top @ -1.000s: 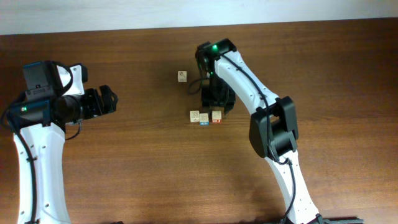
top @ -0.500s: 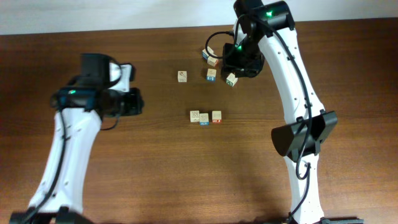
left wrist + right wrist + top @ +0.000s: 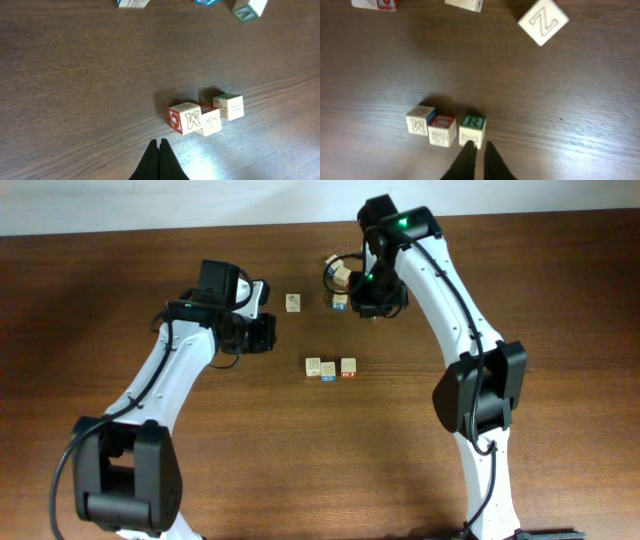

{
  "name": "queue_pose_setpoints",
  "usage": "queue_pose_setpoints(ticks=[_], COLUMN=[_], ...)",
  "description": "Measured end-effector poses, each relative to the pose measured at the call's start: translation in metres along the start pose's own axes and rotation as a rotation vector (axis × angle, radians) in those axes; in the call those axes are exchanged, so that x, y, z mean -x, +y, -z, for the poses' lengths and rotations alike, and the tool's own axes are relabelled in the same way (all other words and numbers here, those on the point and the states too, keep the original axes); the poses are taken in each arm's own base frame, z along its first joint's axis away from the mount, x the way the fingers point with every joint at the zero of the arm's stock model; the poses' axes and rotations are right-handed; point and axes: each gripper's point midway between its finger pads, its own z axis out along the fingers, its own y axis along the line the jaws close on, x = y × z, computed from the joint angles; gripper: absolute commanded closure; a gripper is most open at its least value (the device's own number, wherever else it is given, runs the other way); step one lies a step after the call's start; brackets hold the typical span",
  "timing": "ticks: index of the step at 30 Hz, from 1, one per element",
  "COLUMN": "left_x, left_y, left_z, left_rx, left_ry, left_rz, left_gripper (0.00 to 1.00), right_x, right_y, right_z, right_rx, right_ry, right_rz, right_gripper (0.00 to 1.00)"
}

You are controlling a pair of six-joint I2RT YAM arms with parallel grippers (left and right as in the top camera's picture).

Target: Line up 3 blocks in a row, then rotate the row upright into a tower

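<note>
Three pale letter blocks lie in a short row mid-table: a tan one point(image 3: 313, 366), a blue-sided one point(image 3: 328, 370) and a red-sided one point(image 3: 348, 367). In the left wrist view the red-sided M block point(image 3: 186, 118) lies just ahead of my left gripper point(image 3: 159, 145), which is shut on nothing. The left gripper point(image 3: 268, 332) sits left of the row and apart from it. In the right wrist view my right gripper point(image 3: 477, 146) is shut and empty, its tips close in front of the green-topped R block point(image 3: 472, 131). Overhead, the right gripper point(image 3: 375, 308) hangs among the loose cubes behind the row.
Loose cubes lie behind the row: one pale cube point(image 3: 293, 302), a teal-faced cube point(image 3: 340, 301) and a tilted cube point(image 3: 342, 275). A Z cube point(image 3: 543, 21) and a green-faced cube point(image 3: 248, 9) appear in the wrist views. The table's far edge point(image 3: 200, 228) meets a white wall.
The left arm swung right toward the middle and its gripper closed. The right arm moved from above the row to the back cubes, and its jaws closed.
</note>
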Motion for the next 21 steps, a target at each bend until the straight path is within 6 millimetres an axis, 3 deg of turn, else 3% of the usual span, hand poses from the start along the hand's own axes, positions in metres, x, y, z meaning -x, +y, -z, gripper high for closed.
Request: queue_pose_setpoints(ticks=[4, 7, 15, 21], left_x=[-0.004, -0.009, -0.031, -0.037], left_y=[0.004, 0.009, 0.015, 0.003], left_z=[-0.009, -0.02, -0.047, -0.057], left_rx=[0.003, 0.008, 0.006, -0.019], left_ry=[0.023, 0.053, 0.152, 0.176], left_rz=[0.01, 0.022, 0.047, 0.026], left_gripper=[1.0, 1.0, 1.0, 1.0], right_x=[-0.01, -0.03, -0.079, -0.092], right_y=[0.003, 0.014, 0.044, 0.059], right_z=[-0.022, -0.035, -0.039, -0.043], right_rx=[0.013, 0.003, -0.037, -0.093], right_ry=[0.046, 0.113, 0.252, 0.252], right_rz=[0.013, 0.023, 0.027, 0.013], right_gripper=[0.96, 0.96, 0.95, 0.96])
